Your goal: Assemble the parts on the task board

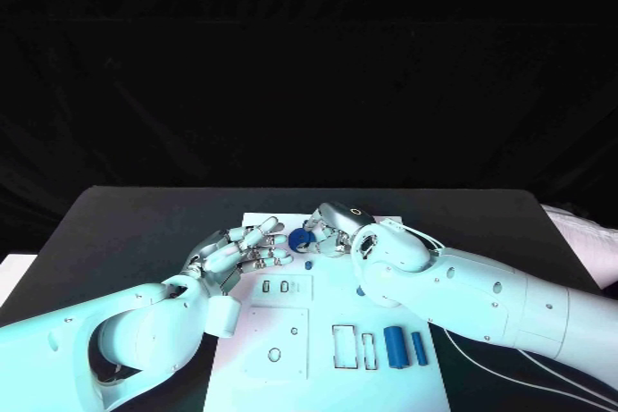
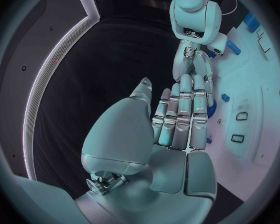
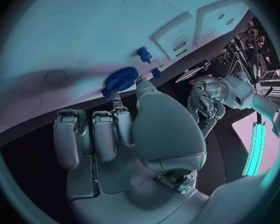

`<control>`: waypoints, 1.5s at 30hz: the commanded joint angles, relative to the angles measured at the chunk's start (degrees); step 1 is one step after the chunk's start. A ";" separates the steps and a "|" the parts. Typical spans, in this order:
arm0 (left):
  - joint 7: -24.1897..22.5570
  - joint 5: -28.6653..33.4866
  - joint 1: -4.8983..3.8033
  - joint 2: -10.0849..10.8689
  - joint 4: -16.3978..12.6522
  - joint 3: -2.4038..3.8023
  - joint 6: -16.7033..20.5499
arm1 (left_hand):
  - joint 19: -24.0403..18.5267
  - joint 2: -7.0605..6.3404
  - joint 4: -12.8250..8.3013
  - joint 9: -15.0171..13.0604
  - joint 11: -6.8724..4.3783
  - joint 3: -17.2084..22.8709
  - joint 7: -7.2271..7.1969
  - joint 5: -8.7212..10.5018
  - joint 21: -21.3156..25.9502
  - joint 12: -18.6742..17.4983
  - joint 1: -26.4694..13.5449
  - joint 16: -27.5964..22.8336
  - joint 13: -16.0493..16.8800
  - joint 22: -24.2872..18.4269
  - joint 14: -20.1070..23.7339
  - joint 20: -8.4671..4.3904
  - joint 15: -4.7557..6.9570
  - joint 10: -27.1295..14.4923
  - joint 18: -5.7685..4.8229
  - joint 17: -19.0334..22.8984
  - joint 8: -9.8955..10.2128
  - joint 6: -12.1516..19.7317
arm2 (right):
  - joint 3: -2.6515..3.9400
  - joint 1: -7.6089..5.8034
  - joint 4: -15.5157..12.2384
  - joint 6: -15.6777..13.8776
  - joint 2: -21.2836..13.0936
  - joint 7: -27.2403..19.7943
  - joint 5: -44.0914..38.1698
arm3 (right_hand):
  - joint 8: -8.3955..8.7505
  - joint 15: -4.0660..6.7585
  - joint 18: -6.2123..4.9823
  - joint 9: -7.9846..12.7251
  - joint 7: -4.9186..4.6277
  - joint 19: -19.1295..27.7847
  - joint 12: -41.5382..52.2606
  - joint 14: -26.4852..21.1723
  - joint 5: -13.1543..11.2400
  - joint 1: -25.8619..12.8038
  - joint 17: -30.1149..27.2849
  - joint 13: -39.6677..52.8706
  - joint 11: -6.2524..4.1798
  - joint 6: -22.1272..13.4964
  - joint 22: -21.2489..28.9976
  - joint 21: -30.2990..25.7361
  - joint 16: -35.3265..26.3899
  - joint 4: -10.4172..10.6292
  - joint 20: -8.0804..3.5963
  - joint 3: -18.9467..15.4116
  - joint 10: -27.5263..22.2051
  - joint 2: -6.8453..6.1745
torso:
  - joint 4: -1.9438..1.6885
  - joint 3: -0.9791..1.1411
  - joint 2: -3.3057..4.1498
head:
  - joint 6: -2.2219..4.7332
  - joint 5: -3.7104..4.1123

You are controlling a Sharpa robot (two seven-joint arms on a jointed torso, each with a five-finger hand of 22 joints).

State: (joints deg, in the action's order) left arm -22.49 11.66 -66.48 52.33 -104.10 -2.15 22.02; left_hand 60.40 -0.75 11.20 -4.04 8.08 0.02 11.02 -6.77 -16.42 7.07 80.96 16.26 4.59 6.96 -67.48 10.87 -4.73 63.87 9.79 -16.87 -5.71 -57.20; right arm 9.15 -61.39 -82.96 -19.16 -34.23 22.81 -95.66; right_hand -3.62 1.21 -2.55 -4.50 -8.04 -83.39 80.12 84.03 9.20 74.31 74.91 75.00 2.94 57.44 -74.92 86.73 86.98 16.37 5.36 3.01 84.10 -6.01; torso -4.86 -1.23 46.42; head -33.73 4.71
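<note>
Blue gear (image 3: 120, 78) pinched by right hand (image 1: 338, 231), over task board (image 1: 290, 340)

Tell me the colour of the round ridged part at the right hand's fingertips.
Blue. The gear-like part shows best in the right wrist view.

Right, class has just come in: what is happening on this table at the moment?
A two-armed robot is assembling small blue parts on a white task board. Its right hand is at the far end of the board, pinching a round blue gear-like part with its fingertips. The left hand rests close beside it with fingers extended, holding nothing. Two blue cylinders lie untouched at the near end of the board, beside some rectangular slots.
</note>
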 commanded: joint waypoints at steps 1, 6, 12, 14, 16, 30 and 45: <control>-0.07 -0.06 -0.07 0.00 -0.06 0.04 -1.39 | 0.20 0.54 -0.13 0.06 -0.08 -0.16 0.23 -0.11 0.34 -0.24 -0.04 0.12 -0.07 -0.06 0.31 0.24 -0.10 -0.47 0.64 -0.05 0.20 0.21 | 0.00 0.07 -0.82 -3.69 -0.93 -1.48 2.31 | -0.18 -0.39 0.57 -0.06 -0.01 -0.50 0.83 4.65 1.10 -0.38 8.69 8.22 0.22 0.46 -6.61 0.03 0.11 0.05 0.27 -0.12 2.05 0.50 | -0.07 0.00 -0.01 | 0.21 0.16; -0.18 -0.06 -0.07 0.18 0.15 0.04 -1.48 | 0.20 0.54 -0.13 0.06 -0.08 -0.16 0.23 -0.11 0.34 -0.24 -0.04 0.12 -0.07 -0.06 0.31 0.24 -0.10 -0.47 0.64 -0.05 0.20 0.21 | 1.10 0.20 -4.37 -8.41 -5.37 -6.50 8.38 | 0.01 -0.40 0.33 -0.02 -0.10 0.24 -0.40 4.46 1.89 0.65 7.78 7.39 0.27 0.11 -5.60 -0.36 -0.32 -0.58 0.26 0.03 1.52 0.92 | 0.37 0.08 -0.12 | 0.30 0.24; -0.42 -0.07 -0.06 0.12 1.12 0.03 -1.89 | 0.18 0.56 -0.20 0.06 -0.06 -0.18 0.24 -0.10 0.37 -0.29 0.03 0.12 -0.09 -0.08 0.36 0.25 -0.11 -0.54 0.64 -0.10 0.25 0.25 | 2.37 0.10 -7.62 -4.11 -13.86 -15.49 18.73 | -0.03 -0.50 -0.04 0.00 -0.28 1.46 -1.64 4.22 2.18 4.16 6.90 6.65 0.38 -0.23 -4.01 -1.08 -0.83 -3.11 0.33 0.65 0.83 1.29 | 1.44 0.30 -0.69 | 0.34 -0.12; -0.56 -0.24 -0.05 0.06 1.61 0.03 -2.30 | 0.17 0.57 -0.26 0.07 -0.06 -0.18 0.24 -0.10 0.38 -0.31 0.10 0.12 -0.10 -0.08 0.38 0.26 -0.12 -0.57 0.64 -0.12 0.27 0.28 | 2.52 0.07 -7.45 -1.52 -16.26 -19.17 21.14 | -0.07 -0.50 -0.11 -0.02 -0.30 1.69 -1.82 4.19 1.91 5.45 6.78 6.57 0.39 -0.16 -3.73 -1.23 -0.91 -4.26 0.34 0.78 0.73 1.20 | 1.70 0.41 -0.83 | 0.34 -0.26; -0.71 -0.56 -0.05 0.03 2.25 0.03 -2.54 | 0.17 0.57 -0.28 0.07 -0.06 -0.18 0.24 -0.10 0.39 -0.31 0.12 0.12 -0.11 -0.09 0.39 0.26 -0.12 -0.58 0.64 -0.13 0.27 0.28 | 2.61 0.06 -6.48 0.31 -18.02 -22.42 22.58 | -0.11 -0.51 -0.15 -0.06 -0.30 1.85 -1.76 4.17 0.95 5.78 6.68 6.64 0.40 -0.01 -3.53 -1.34 -0.98 -4.64 0.35 0.71 0.76 1.29 | 2.00 0.58 -0.94 | 0.38 -0.37; -1.16 -1.00 0.05 -0.03 3.88 -0.03 -3.41 | 0.16 0.62 -0.39 0.06 -0.07 -0.18 0.21 -0.11 0.41 -0.32 0.26 0.14 -0.11 -0.10 0.41 0.26 -0.11 -0.55 0.65 -0.19 0.28 0.24 | 2.70 1.56 -1.07 1.48 -22.50 -28.33 22.17 | -0.08 -0.49 -0.17 -0.09 -0.28 1.92 -1.93 4.18 1.42 7.59 6.70 6.61 0.36 0.08 -3.47 -1.45 -1.03 -6.65 0.36 -0.11 0.71 0.44 | 2.36 1.15 -1.06 | -0.17 -0.02; -1.07 -1.01 0.07 0.08 4.06 -0.03 -3.50 | 0.16 0.62 -0.39 0.06 -0.07 -0.18 0.21 -0.11 0.41 -0.32 0.26 0.14 -0.11 -0.10 0.41 0.26 -0.11 -0.55 0.65 -0.19 0.28 0.24 | 2.71 3.14 2.36 1.85 -21.17 -28.53 20.42 | -0.18 -0.46 -0.14 -0.14 -0.26 1.82 -1.79 4.23 2.19 8.39 6.92 6.75 0.32 0.35 -3.60 -1.42 -0.95 -7.43 0.33 -0.10 0.79 0.69 | 2.11 1.05 -1.01 | -1.05 0.05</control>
State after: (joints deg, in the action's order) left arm -22.82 11.08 -66.40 52.46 -99.99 -2.21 19.85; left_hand 60.40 -0.53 11.04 -4.04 7.87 -0.14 11.02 -6.77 -16.18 7.07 81.18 16.26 4.56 6.92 -67.48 10.87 -4.73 63.67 9.79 -16.97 -5.72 -57.20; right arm 11.83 -58.37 -80.82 -18.55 -55.57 -4.70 -74.16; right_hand -3.63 1.22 -2.58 -4.56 -8.07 -81.94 78.44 84.03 11.21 82.22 74.94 75.17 2.94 57.47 -74.90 85.61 86.09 9.21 5.75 2.89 84.11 -5.29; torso -2.75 -0.20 45.39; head -34.64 4.84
